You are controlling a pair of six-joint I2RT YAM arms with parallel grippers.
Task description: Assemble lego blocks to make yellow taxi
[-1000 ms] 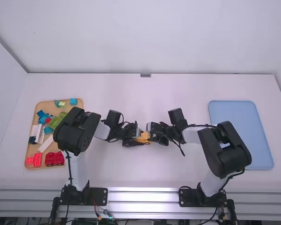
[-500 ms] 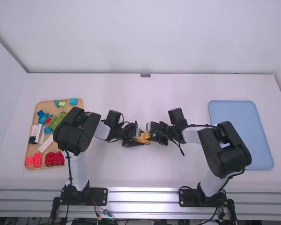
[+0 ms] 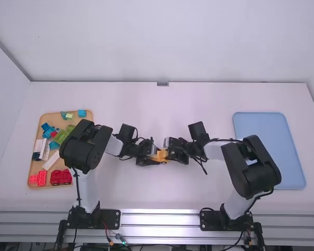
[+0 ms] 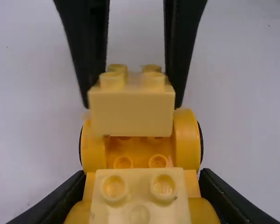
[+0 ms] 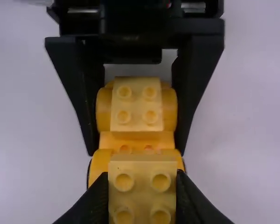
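Can't see the joint under pale blk (image 4: 133,114) in R jaws (image 3: 168,150), so can't say if seated on yellow chassis (image 4: 135,153), mid-tabletop (image 3: 146,193). Slid a touch twd near edge vs. 1 sec ago, w/ L jaws (image 3: 155,155). Now pinching pale blk in R jaws, spread just its width; clamping chassis by its sides w/ L jaws, next to 2nd blk (image 5: 137,106) on top. Farther off, seeing wooden tray (image 3: 51,120) w/ bricks (image 3: 61,178), part-hidden by L arm (image 3: 87,146); opp. side, blue tray (image 3: 267,128).
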